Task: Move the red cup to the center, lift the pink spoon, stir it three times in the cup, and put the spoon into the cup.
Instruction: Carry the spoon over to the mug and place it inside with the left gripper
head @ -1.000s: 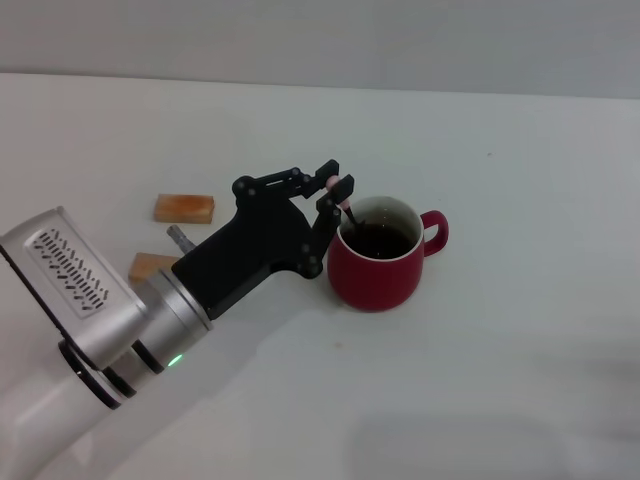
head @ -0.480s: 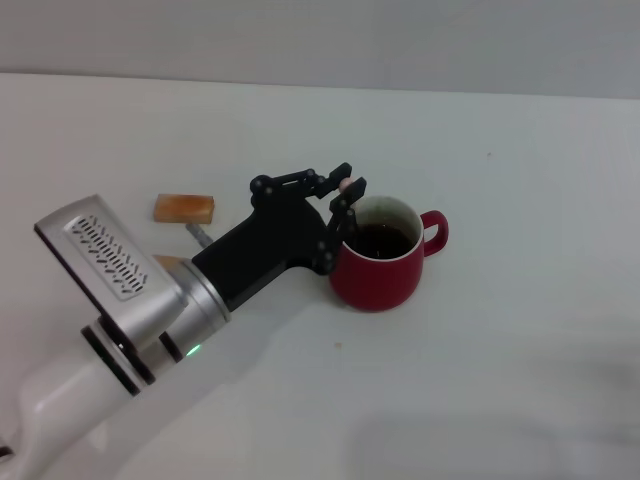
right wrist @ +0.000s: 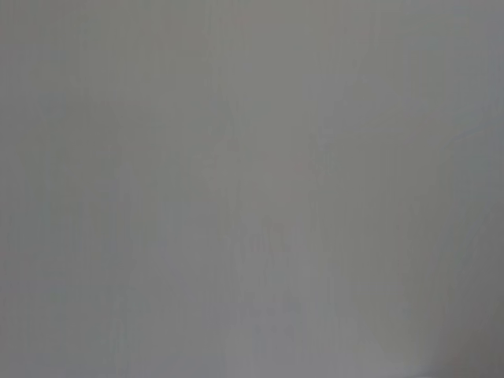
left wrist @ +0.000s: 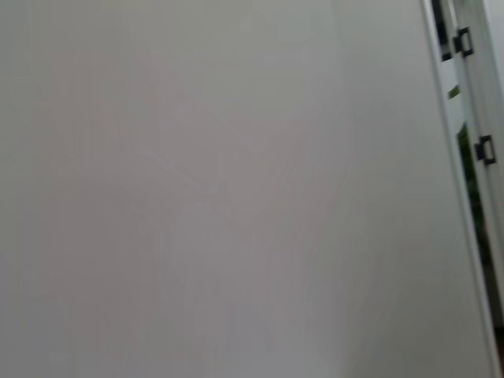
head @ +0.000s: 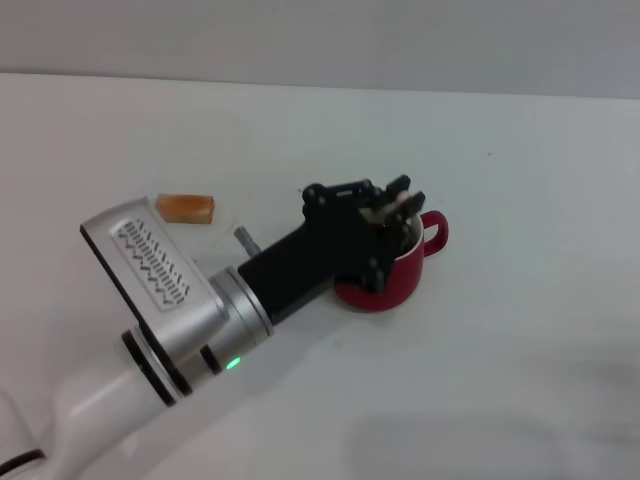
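Note:
The red cup [head: 408, 272] stands near the middle of the white table in the head view, its loop handle [head: 436, 231] pointing right. My left gripper [head: 396, 204] hangs over the cup's mouth and hides most of the opening and the cup's left side. It is shut on the pink spoon [head: 405, 200], of which only a small pink tip shows between the black fingers. The rest of the spoon reaches down into the cup and is hidden. The right wrist view shows only blank pale surface. My right gripper is out of view.
A tan wooden block [head: 186, 208] lies on the table left of the cup. My left arm [head: 170, 300] stretches from the lower left across the table toward the cup. A cabinet edge [left wrist: 472, 142] runs along one side of the left wrist view.
The left gripper has swung to the right across the cup's mouth with the spoon in it. The arm now covers the second block and the cup's left half.

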Controlling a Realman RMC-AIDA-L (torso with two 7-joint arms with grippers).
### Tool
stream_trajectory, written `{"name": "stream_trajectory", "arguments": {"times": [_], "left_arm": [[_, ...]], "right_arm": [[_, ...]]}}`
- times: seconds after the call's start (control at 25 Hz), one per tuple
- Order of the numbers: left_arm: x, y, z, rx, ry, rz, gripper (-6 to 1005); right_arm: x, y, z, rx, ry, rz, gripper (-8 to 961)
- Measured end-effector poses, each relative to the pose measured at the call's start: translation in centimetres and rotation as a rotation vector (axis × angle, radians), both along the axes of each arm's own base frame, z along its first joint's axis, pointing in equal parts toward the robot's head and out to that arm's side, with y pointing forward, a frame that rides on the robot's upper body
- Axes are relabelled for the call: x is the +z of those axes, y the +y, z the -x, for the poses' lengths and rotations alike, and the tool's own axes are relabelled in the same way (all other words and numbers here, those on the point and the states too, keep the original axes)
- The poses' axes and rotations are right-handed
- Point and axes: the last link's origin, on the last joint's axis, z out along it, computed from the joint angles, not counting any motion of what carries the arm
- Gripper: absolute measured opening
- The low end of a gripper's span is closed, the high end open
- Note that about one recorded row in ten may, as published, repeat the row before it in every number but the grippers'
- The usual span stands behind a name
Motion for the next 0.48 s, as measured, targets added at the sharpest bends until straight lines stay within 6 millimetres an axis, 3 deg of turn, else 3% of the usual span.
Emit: {"name": "stream_trajectory", "arguments": {"times": [0.48], "left_arm": [[0.5,-2.0,2.3,0.048,0.012,-0.048,139]], "right_arm": [[-0.1,0.1,0.2,0.005,0.007,0.000,0]]}}
